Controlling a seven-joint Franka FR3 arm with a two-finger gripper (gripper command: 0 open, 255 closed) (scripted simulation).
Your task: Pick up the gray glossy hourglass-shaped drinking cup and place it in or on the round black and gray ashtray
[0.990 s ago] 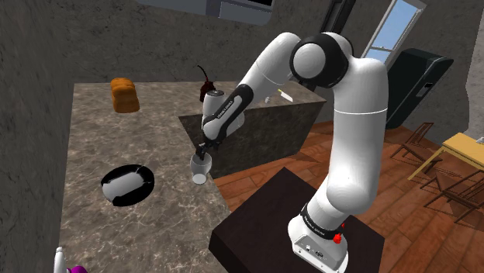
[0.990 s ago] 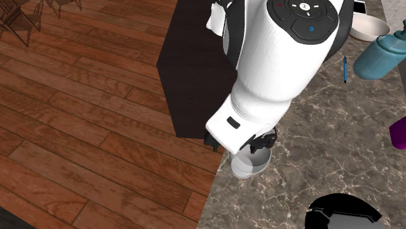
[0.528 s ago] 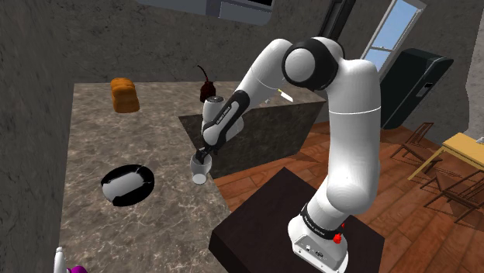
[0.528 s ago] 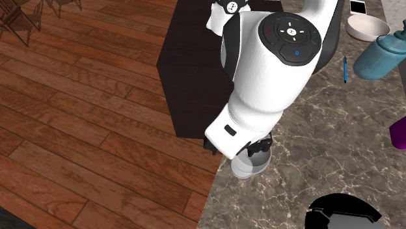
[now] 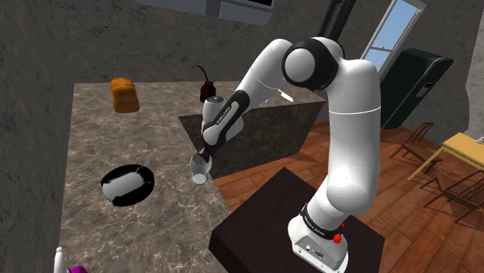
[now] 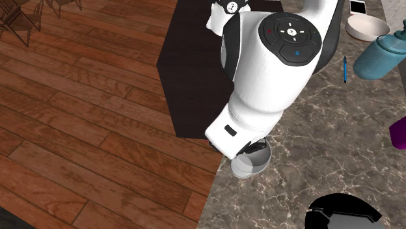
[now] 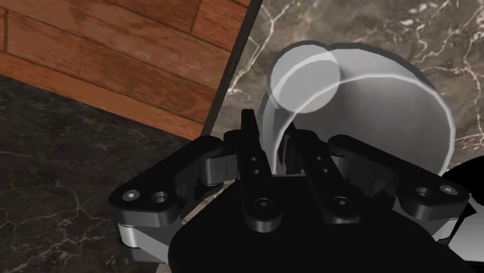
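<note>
The pale grey glossy cup (image 5: 200, 168) stands upright on the marble counter, close to its edge toward the stand. My gripper (image 5: 204, 154) reaches down onto it from above. In the wrist view the gripper (image 7: 278, 136) is shut on the cup (image 7: 372, 116), clasping its rim wall, one finger inside and one outside. From the second exterior view the arm covers only part of the cup (image 6: 250, 165). The round black and grey ashtray (image 5: 127, 184) lies on the counter, apart from the cup toward the shoulder view's left, and its rim (image 6: 343, 209) shows at the second exterior view's bottom edge.
A bread loaf (image 5: 124, 95) and a dark red object (image 5: 206, 87) sit at the counter's far side. A teal bottle (image 6: 384, 55), white bowl (image 6: 366, 27), blue pen (image 6: 345, 68) and purple item (image 6: 398, 133) lie near the second exterior view's right. Wooden floor lies beyond the counter edge.
The arm sank slightly onto the cup, then the fingers closed from wide apart onto its rim wall. The cup and ashtray have not moved.
</note>
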